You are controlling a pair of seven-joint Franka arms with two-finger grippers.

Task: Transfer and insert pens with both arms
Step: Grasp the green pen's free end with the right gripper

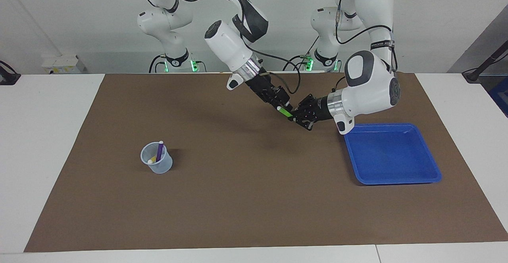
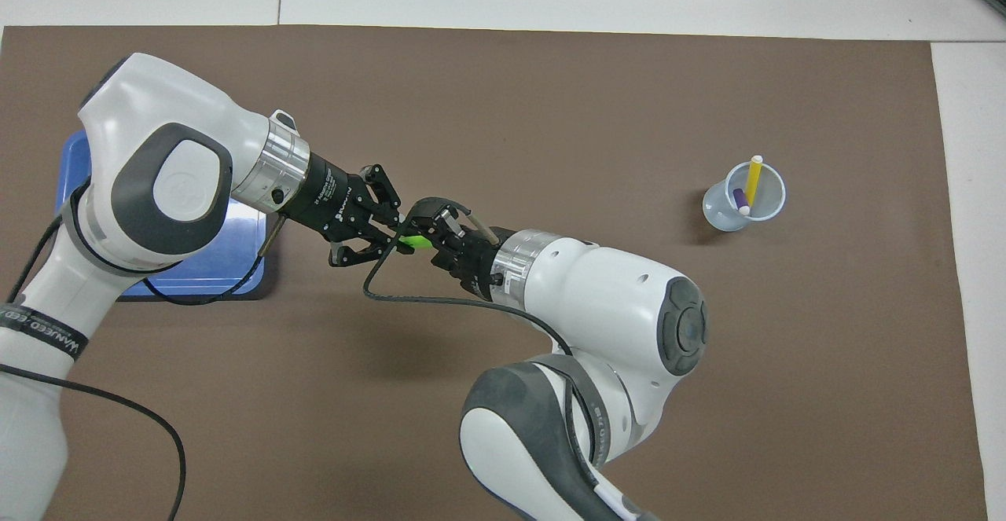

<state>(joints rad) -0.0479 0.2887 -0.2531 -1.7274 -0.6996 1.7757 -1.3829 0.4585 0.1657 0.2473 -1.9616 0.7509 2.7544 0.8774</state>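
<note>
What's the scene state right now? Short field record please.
stage: handover of green pen in the air over the mat
left gripper: shut on green pen
right gripper: at the pen's pale end, grip not clear
cup: toward the right arm's end, holds purple pen and yellow pen
blue tray: toward the left arm's end, no pens in it
</note>
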